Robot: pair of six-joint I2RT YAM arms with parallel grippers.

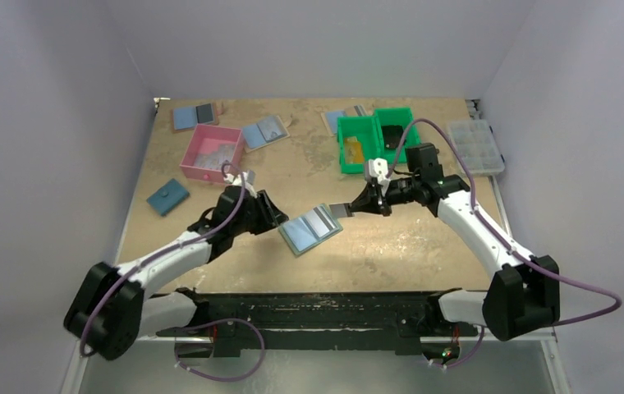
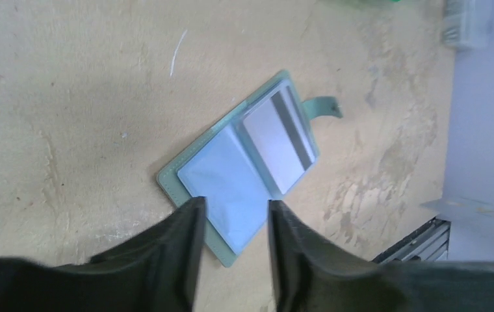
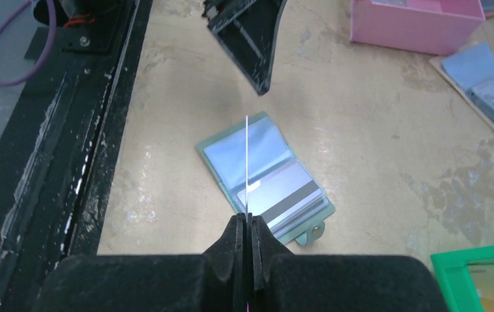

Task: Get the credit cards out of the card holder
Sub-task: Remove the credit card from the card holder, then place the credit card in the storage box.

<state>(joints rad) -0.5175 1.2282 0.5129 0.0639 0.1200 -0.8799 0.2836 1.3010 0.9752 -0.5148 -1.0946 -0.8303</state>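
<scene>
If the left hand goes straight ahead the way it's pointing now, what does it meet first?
Probably the open card holder: the left hand, itself open, points at the holder's near pale blue half. Its height above the holder is unclear.

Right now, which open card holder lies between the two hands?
The card holder lying alone up front; the others lie farther back, by the pink box and green bin.

Open holder (image 2: 244,162) flat on table (image 2: 69,97), striped card (image 2: 277,140) in its right half, left gripper (image 2: 234,211) parted over left half
</scene>
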